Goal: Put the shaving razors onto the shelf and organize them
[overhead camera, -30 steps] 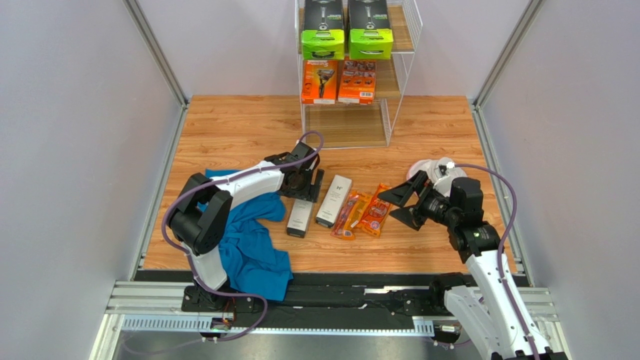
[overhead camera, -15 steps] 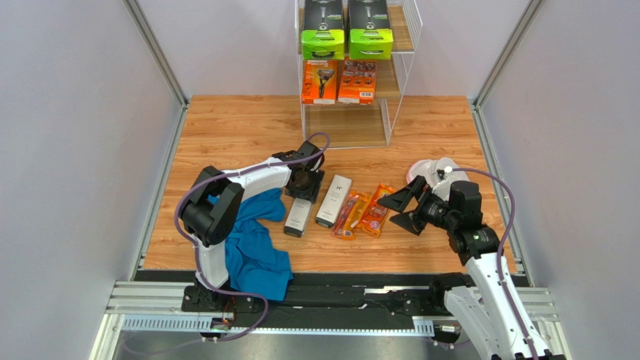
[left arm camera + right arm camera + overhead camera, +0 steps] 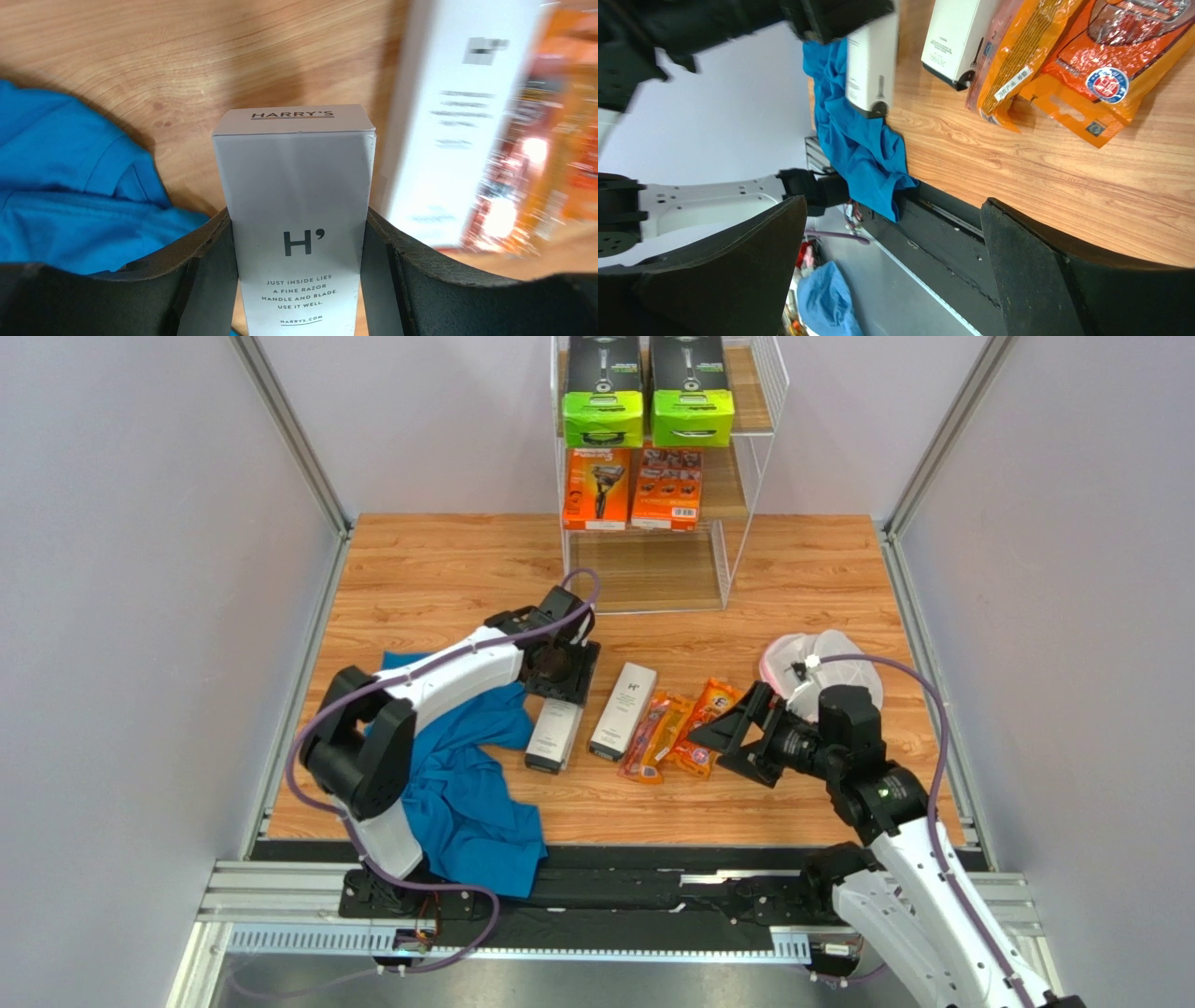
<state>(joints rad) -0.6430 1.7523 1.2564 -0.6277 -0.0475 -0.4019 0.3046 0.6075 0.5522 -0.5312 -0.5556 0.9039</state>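
Near two orange packs [image 3: 679, 730], left pincer [image 3: 298, 238] grips one white box [image 3: 295, 168]; right pincer [image 3: 894, 210] gapes empty.

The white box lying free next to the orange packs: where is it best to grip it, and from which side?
Probably across its narrow width at the far end, from above. The white box lies flat, and an orange pack crowds its near right edge.

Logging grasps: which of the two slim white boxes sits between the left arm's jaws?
The left white box, beside the blue cloth: the left gripper has its jaws against both sides. The right white box lies free next to the orange blister packs.
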